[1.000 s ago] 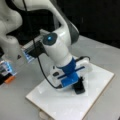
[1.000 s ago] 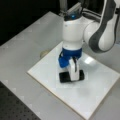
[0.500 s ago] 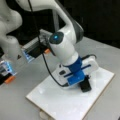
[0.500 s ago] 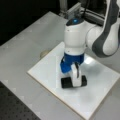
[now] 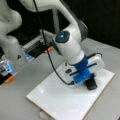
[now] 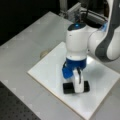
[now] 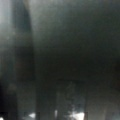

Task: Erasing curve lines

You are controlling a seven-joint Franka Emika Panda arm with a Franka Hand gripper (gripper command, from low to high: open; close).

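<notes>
A white rectangular board (image 5: 60, 100) (image 6: 47, 71) lies on the grey table. My gripper (image 5: 88, 80) (image 6: 75, 86) points down at the board, shut on a black eraser block (image 5: 91, 84) (image 6: 67, 88) that presses on the surface. In a front view the eraser sits near the board's right edge; in a front view it sits near the board's bottom edge. The curve lines are hidden: no ink shows on the bare parts of the board in both front views. The wrist view is a dark blur with nothing recognisable.
A small beige round object (image 6: 44, 53) (image 5: 44, 115) lies just off one board edge. Dark equipment with orange parts (image 5: 35, 51) and a lit device (image 5: 6, 68) stand at a front view's left. A metal rail (image 6: 75, 10) runs along a front view's top.
The gripper has slid the eraser across the board, rightward in one front view and toward the bottom right in the other. The wrist has turned slightly with it.
</notes>
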